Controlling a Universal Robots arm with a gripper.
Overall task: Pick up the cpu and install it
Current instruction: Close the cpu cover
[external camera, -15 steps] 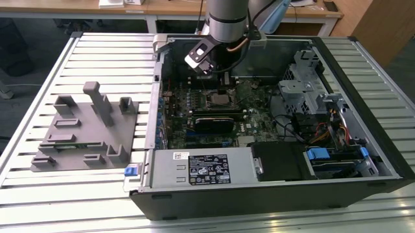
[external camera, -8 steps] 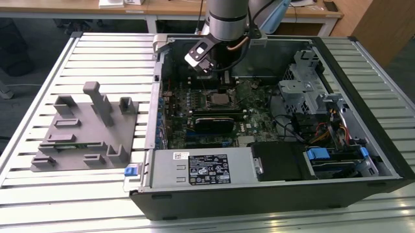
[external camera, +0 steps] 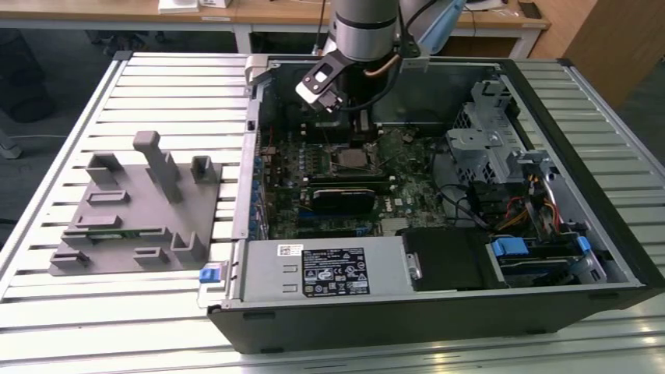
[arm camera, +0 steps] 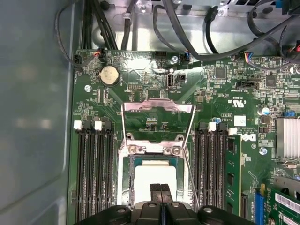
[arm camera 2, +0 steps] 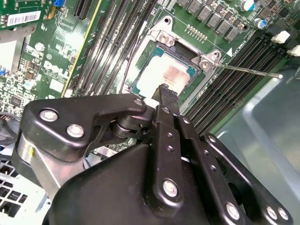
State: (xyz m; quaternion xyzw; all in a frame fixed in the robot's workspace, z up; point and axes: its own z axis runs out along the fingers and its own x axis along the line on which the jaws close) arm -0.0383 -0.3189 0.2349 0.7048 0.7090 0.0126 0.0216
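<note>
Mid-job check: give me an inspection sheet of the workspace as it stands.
Surface: slatted metal table, bearing an open computer case.
Job's things: cpu lies flat in the socket; hinged metal frame swung open.
Clutter: grey fixture on the table, to the exterior view's left of the case.
Claw: shut, poised over the cpu; contact unclear.
Cables: black cables beyond the motherboard.
Surroundings: wooden desks behind.

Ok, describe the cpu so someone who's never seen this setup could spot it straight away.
Inside the open computer case, look at the green motherboard, between its two banks of long black memory slots. There, in the metal-rimmed socket just under the hand, lies the cpu: a small flat square with a pale silver top, unlike the dark parts around it.
</note>
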